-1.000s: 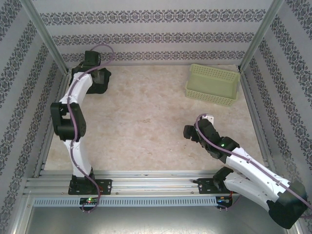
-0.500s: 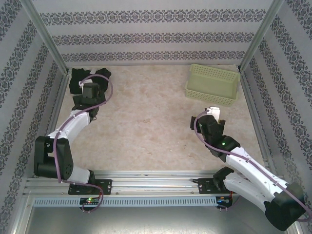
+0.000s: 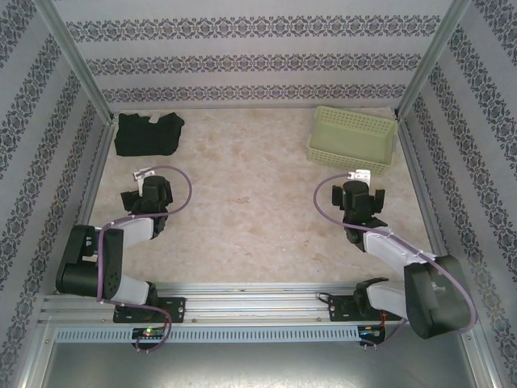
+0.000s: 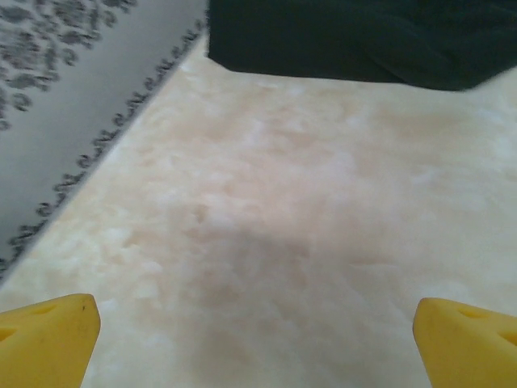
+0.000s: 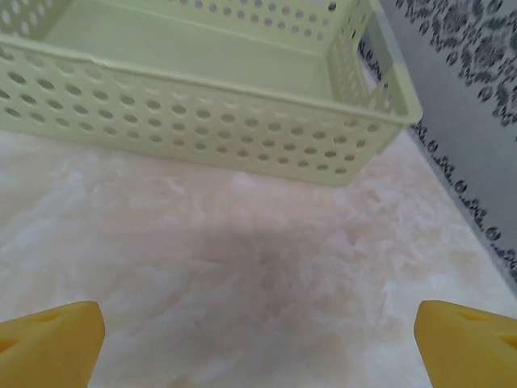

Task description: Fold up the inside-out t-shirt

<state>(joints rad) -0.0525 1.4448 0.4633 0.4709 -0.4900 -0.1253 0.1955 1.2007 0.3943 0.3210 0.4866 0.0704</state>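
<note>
Left gripper (image 3: 145,175) has drawn back to the near left, jaws wide apart and empty. The right gripper (image 3: 360,177), equally spread, now faces the pale green basket (image 3: 347,162). The black t-shirt (image 3: 145,133) lies released in a compact bundle at the table's (image 3: 242,218) far-left corner, so folding looks finished. A second ago the left arm reached over it.
</note>
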